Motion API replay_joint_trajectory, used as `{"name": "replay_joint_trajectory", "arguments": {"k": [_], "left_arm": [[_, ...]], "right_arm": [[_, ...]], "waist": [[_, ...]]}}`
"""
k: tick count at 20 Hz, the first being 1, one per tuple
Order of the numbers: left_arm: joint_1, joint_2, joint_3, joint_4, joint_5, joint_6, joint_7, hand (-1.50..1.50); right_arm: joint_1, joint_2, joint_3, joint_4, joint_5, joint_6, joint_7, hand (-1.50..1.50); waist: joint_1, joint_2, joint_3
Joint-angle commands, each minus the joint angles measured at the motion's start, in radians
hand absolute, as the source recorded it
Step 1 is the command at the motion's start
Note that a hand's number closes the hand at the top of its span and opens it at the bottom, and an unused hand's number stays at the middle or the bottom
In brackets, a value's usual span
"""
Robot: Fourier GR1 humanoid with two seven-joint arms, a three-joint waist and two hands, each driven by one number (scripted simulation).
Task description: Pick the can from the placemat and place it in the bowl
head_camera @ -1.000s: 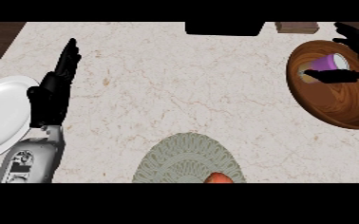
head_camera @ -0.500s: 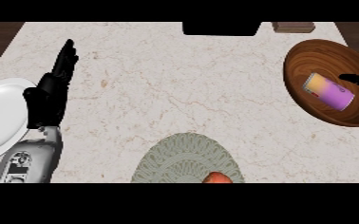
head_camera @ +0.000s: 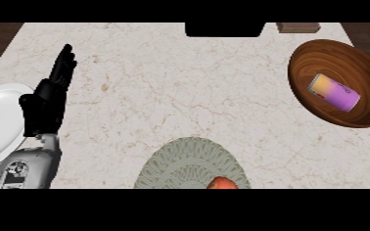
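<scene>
The pale marble counter top (head_camera: 188,83) with thin brown veins fills most of the view. It is the biggest thing here.

At the right side sits a big round bowl of dark brown wood (head_camera: 307,66). Its right rim runs out of the view. Inside the wooden bowl lies the small can with a purple, pink and yellow wrap (head_camera: 335,93). The can lies on its side, tilted, with its yellow end toward the upper left and its purple end toward the lower right. No words or brand can be read on the can.

At the bottom middle lies a round grey-green woven placemat (head_camera: 180,164). Its lower part is cut off by the view's edge. A small red-orange thing (head_camera: 222,183) sits on the placemat at the bottom edge, and only its top shows.

At the left side is the robot's left hand (head_camera: 47,103), black, on a grey forearm (head_camera: 29,169). The hand rests there with its fingers straight, close together and pointing up. It holds nothing. Just left of it, a white round plate (head_camera: 9,112) peeks in from the edge.

At the top edge are a black box shape (head_camera: 224,29) and a small brown block (head_camera: 298,27).

The right hand does not show.
</scene>
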Motion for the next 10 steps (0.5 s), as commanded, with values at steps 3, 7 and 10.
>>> {"name": "replay_joint_trajectory", "arguments": {"k": [3, 7, 10], "left_arm": [[0.010, 0.000, 0.016, 0.025, 0.015, -0.019, -0.034, 0.00], [-0.012, 0.023, 0.041, 0.016, 0.036, -0.041, 0.012, 0.00], [0.021, 0.019, 0.013, -0.043, 0.007, -0.035, 0.037, 0.00]], "right_arm": [[0.119, -0.005, 0.028, -0.021, -0.011, 0.151, -0.170, -1.50], [0.156, -0.010, 0.036, -0.046, -0.035, 0.174, -0.187, -1.50], [0.169, -0.037, 0.020, -0.059, -0.079, 0.219, -0.161, -1.50]], "waist": [[-0.002, -0.001, 0.000], [-0.006, -0.002, 0.000], [-0.005, -0.005, 0.000]]}}
